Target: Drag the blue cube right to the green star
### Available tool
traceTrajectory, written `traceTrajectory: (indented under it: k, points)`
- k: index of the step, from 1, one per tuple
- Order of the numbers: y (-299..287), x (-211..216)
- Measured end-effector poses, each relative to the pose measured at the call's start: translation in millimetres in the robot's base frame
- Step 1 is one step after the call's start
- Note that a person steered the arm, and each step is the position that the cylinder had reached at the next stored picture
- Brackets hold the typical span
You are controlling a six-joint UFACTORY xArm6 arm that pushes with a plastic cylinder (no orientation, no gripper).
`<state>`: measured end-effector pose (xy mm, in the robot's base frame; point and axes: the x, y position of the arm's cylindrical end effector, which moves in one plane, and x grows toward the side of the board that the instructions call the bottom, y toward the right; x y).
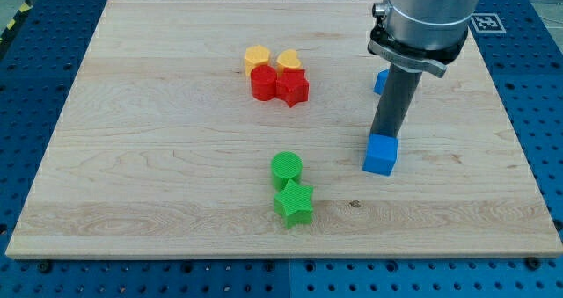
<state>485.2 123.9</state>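
My tip (383,137) (just a bare rod, nothing to open or grab) sits touching the top edge of the blue cube (381,155), which lies well to the view's right of the green star (294,202), so I'd say the push has to go left and slightly down.

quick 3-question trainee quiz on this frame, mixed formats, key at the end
1. True or false: my tip is at the far edge of the blue cube.
2. What sits directly above the green star in the view?
A) the green cylinder
B) a red block
C) a yellow block
3. Fill in: the green star lies to the view's ____ of the blue cube.

Key: 1 true; 2 A; 3 left
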Motion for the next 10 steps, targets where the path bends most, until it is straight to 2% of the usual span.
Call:
traceTrajectory:
  k: [4, 5, 7, 8, 9, 10]
  points:
    - [0, 46]
    - [27, 48]
    - [18, 77]
    - [18, 76]
    - [11, 37]
    - [9, 50]
